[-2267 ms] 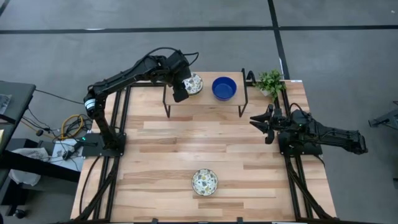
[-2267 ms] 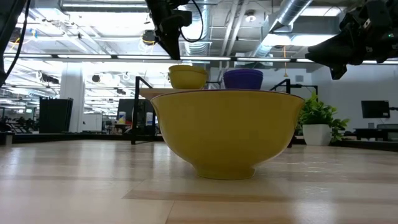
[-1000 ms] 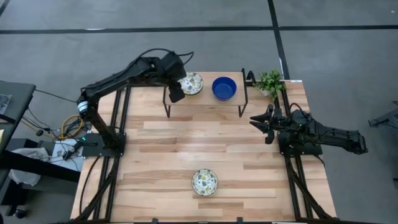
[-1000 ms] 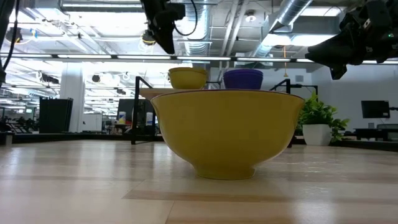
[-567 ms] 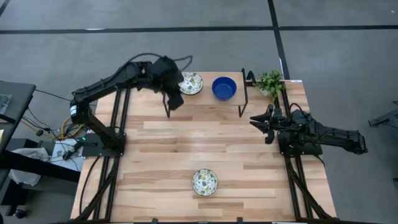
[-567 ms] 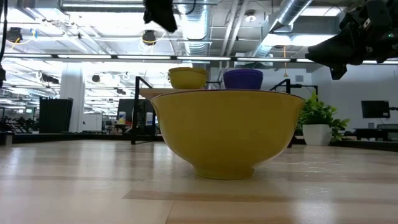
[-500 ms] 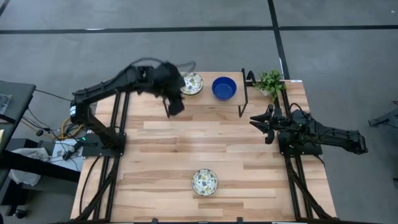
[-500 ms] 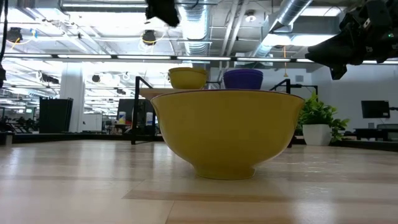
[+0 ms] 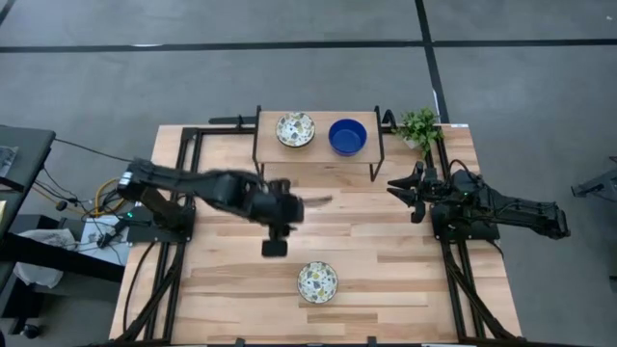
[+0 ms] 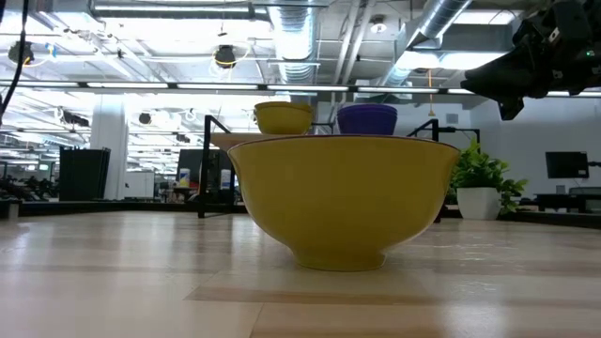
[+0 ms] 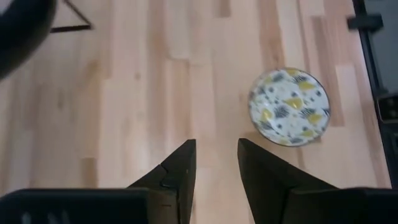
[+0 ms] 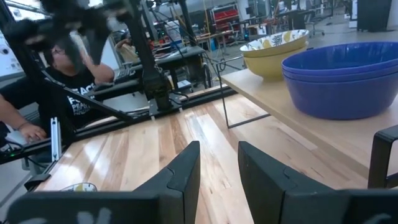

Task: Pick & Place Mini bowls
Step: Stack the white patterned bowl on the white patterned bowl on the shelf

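While both arms hang above it, bench: light wood planks inside a black frame, carrying everything below.
Left arm: stretched high from its base at the left edge toward the middle of the bench, blurred in the high view.
Right arm: parked along the right edge of the bench, near the plant.
Shelf: small raised wooden platform on black legs at the far edge of the bench, carrying two stacks of bowls.
Plant: small, green, at the far right corner, just beside the shelf.
Blue bowls: glossy cobalt, nested on the right half of the shelf; at least two rims visible in the right wrist view.
Patterned bowls on shelf: cream with green-yellow speckles, on the left half of the shelf, beside the blue ones; two nested in the right wrist view.
Single patterned bowl: alone on the near middle of the bench, upright, well apart from the shelf; yellow outside, filling the low view.
Left end effector: above bare wood, near that single bowl and to its left, empty; fingers set narrowly apart.
Right end effector: raised beside the shelf's right end, empty; fingers set narrowly apart.
Person: dark shirt, beyond the bench in the right wrist view.
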`<state>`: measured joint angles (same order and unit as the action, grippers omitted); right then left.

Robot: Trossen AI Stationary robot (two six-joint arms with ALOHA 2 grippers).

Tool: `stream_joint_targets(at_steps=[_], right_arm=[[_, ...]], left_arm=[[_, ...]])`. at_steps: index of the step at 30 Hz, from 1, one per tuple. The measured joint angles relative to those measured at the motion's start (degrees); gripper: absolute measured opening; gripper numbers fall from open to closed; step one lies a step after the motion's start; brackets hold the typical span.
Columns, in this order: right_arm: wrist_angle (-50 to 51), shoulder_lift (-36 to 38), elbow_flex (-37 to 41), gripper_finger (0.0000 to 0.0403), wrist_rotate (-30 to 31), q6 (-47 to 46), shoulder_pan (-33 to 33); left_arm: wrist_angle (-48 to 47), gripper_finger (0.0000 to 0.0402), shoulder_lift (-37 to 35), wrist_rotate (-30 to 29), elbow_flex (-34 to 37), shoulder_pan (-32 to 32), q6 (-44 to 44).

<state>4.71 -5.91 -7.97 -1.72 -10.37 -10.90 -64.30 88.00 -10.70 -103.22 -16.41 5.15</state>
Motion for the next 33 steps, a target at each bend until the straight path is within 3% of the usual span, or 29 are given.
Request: stream_joint_targets(at_steps=[11, 22, 33], right_arm=[[1.29, 0.0, 0.0, 0.0098, 0.04, 1.66, -0.02], [1.31, 0.0, 0.0, 0.0098, 0.0, 1.36, -0.02], [1.31, 0.0, 0.0, 0.0098, 0.02, 1.27, -0.01]], left_arm=[[0.31, 0.0117, 10.75, -0.67, 0.0, -9.61, -0.18], [0.84, 0.0117, 17.75, 0.32, 0.0, -13.63, -0.34], [7.81, 0.0117, 22.49, 0.18, -0.02, -17.9, -4.31]])
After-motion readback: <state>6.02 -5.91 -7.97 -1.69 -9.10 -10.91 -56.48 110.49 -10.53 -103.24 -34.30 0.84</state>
